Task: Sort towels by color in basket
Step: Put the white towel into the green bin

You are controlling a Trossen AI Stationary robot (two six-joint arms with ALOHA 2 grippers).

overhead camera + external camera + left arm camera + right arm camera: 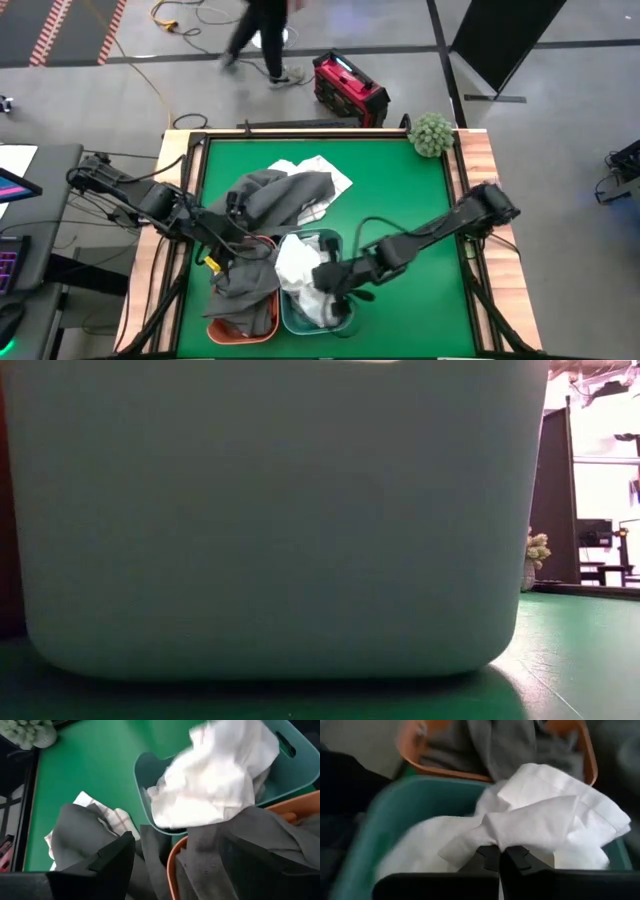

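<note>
A dark grey towel (275, 195) trails from the pile on the green table into the orange basket (215, 330), draped over its rim (175, 855). White red-checked towels (320, 175) lie beneath the pile. My left gripper (232, 255) is open above the orange basket's far rim, and a strip of the grey towel (195, 860) runs between its fingers (112, 862); I cannot tell whether they touch it. My right gripper (325, 278) is shut on a white towel (298, 262) over the teal basket (345, 322). My right gripper pinches a bunched fold of the white towel (492, 837) between its two fingers (517, 857). The fold stands up in front of the fingertips, and the rest of the towel (420, 845) spreads slack into the teal basket (380, 820) and over its rim toward the orange one.
The two baskets stand side by side at the table's near edge; the teal basket's wall (270, 520) fills the low view. A green potted plant (432, 133) sits at the far right corner. Bare green table (410, 190) lies on the right. A person walks beyond the table.
</note>
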